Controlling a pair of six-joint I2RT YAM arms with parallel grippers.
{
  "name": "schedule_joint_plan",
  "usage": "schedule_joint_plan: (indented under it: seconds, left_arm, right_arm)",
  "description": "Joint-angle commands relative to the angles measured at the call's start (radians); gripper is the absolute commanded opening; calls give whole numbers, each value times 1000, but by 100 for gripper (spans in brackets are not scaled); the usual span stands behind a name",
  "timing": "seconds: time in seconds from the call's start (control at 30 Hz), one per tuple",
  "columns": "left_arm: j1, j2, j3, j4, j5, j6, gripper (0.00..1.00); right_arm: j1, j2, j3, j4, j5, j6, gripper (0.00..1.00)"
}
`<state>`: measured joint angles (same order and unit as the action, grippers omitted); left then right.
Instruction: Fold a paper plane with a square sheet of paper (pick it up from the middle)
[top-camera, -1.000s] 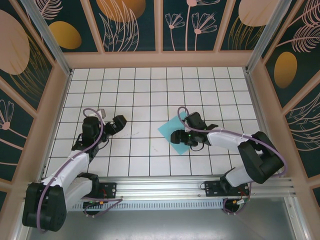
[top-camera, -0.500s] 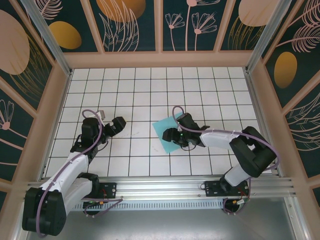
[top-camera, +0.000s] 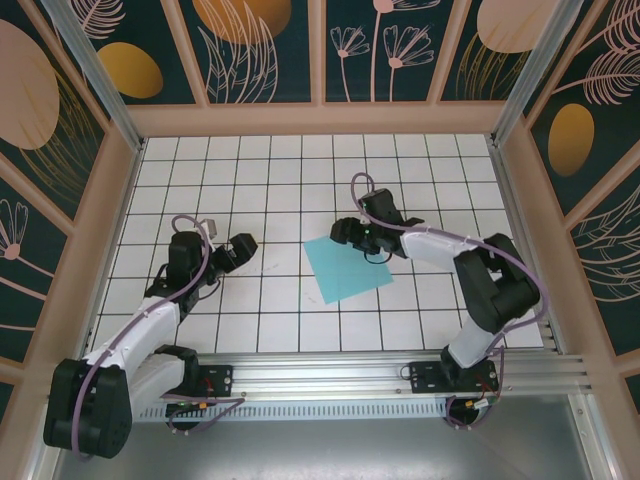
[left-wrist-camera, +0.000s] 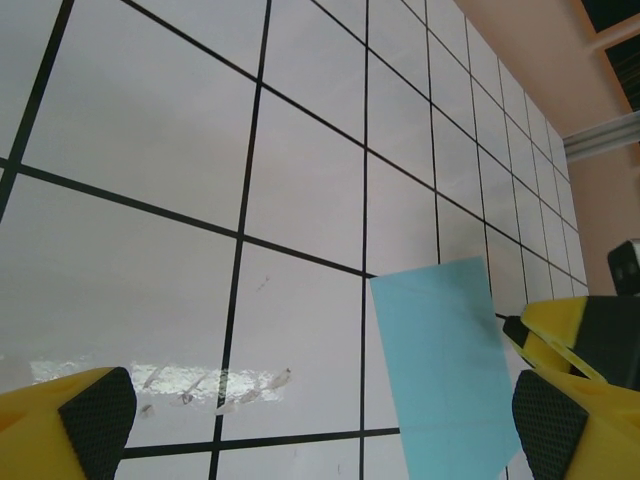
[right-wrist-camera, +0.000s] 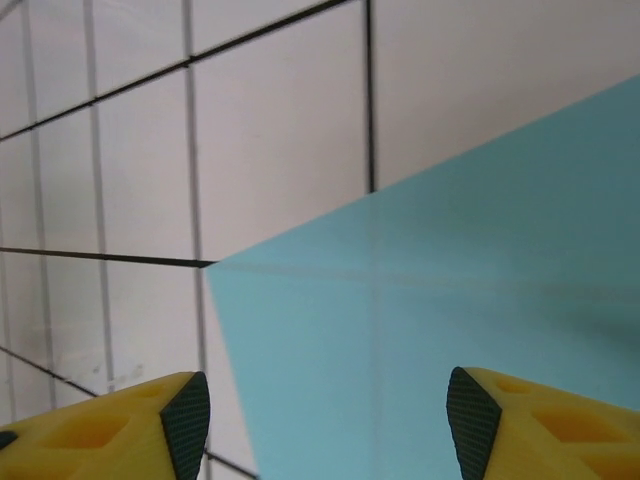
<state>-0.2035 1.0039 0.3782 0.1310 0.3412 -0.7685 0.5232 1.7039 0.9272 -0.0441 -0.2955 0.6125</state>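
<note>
One shift: rt tool (top-camera: 344, 231) now at sheet (top-camera: 346, 270) far edge.

the top external camera looks steeply down from above and behind the arm bases (top-camera: 200, 380) at 6 o'clock, taking in the whole table (top-camera: 300, 170). the left wrist camera rides low over it, facing 3 o'clock. the right wrist camera sits very close to the surface, facing 9 o'clock. all three share the square sheet of paper (top-camera: 347, 268).
</note>
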Motion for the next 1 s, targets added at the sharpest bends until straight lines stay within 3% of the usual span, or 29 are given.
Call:
schedule_joint_plan:
  seconds: [0.0,0.23,0.47,0.53,0.7,0.8,0.97]
  left_arm:
    - [-15,4,1,50,24,-11,99]
    - [-28,8,5,48,31,-12,98]
    - [-79,53,37,60,14,-22,99]
    - [-109,80,57,55,-2,-21,98]
    - [-195,128,91,60,-49,-26,98]
    - [-239,146,95,67,-89,-33,99]
    - [-256,151,82,86,-124,-54,99]
  right_arm:
    - [-25,64,16,-61,-62,-91,67]
    - [-46,42,-42,-121,76,-36,66]
    - [-21,-172,-294,35,81,286,65]
    - [7,-241,-321,68,86,315,67]
    - [18,-376,-251,-105,135,174,67]
    - [48,-415,-238,-197,83,48,65]
    - [125,-397,-270,-220,35,40,59]
